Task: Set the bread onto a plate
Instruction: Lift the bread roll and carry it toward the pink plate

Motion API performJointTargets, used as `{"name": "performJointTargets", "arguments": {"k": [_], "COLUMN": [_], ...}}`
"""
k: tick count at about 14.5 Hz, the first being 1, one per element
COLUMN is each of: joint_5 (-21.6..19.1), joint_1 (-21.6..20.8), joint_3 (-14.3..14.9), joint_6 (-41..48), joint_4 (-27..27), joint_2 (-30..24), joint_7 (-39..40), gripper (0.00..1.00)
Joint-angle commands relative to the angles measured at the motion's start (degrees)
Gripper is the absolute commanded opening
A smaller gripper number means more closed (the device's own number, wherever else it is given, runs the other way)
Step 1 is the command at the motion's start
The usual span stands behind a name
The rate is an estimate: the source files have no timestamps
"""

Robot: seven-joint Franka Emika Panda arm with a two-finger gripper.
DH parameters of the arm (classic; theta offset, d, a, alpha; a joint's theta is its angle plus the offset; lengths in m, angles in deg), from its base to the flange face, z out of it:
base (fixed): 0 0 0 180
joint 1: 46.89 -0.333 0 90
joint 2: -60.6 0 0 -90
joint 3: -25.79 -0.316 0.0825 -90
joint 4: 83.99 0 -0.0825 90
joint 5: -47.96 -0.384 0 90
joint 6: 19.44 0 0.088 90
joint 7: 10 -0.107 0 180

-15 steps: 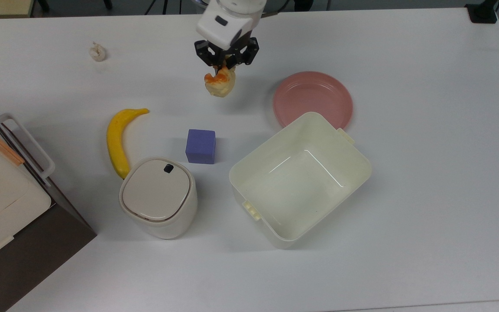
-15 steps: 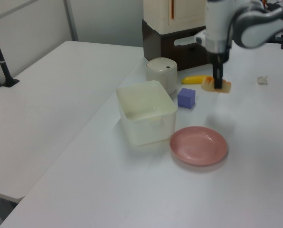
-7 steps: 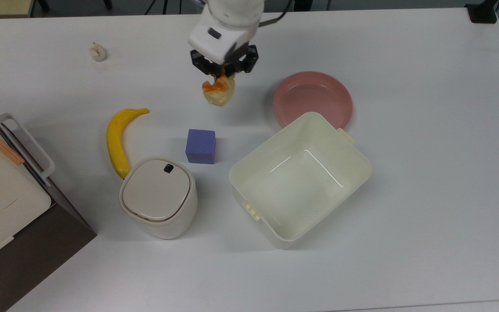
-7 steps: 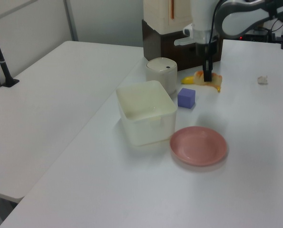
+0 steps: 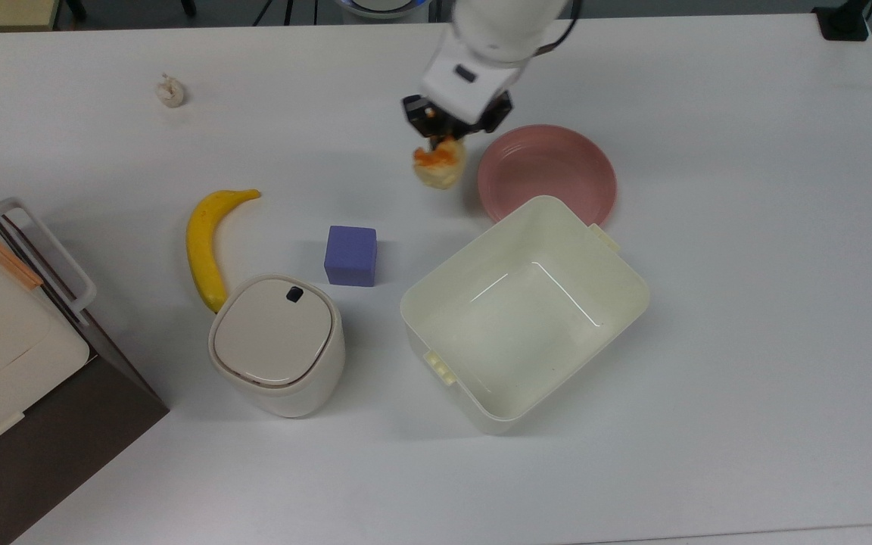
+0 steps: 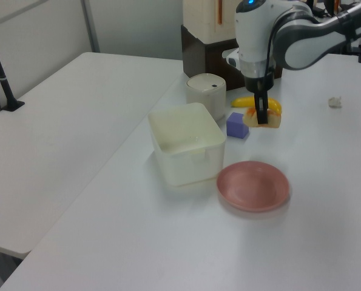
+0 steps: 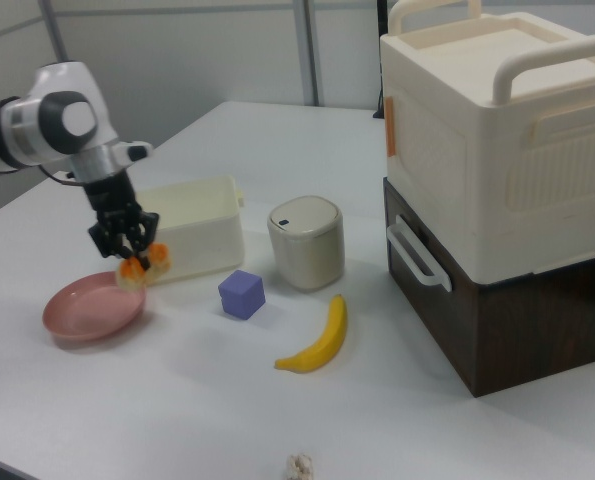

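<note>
The bread [image 5: 440, 166] hung in the air off the counter [image 5: 746, 265], pinched across its middle by the gripper [image 5: 443, 141], whose fingers were clamped together on it. In the top view it sat just to the left of the plate [image 5: 548, 173], near the rim but not yet over it. It lay level between the fingers with its pale underside down, which suggested a light, probably hollow toy; its smooth, bumpy shell looked likely to slip or swing in a narrow end pinch, so this hold across the middle was probably steadier. The cream tub [image 5: 527, 310] stood touching or just beside the plate's near edge in the top view. Farther off lay the purple cube [image 5: 350, 255], the banana [image 5: 205, 246] and the lidded bin [image 5: 277, 342].
</note>
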Motion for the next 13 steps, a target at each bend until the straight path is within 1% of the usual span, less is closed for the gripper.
{"name": "performJointTargets", "arguments": {"k": [1,3,6,8,11,13], "joint_5": [1.57,1.92,2.10,2.97,3.85,4.12], "joint_1": [-7.26,-9.55,-11.58,-12.02,-12.11,-12.03], "joint_3": [0.48,0.31,0.30,-0.66,-1.10,-2.68], "joint_6": [1.74,1.56,-0.10,-1.25,-2.21,-2.48], "joint_4": [-0.87,-0.79,-0.08,-0.17,0.35,2.02], "joint_2": [-0.68,-0.24,2.57,3.62,6.17,8.54], "joint_7": [-5.81,-8.10,-13.37,-15.14,-17.60,-18.92], "gripper": [0.00,0.00,0.00,0.00,0.00,0.00]}}
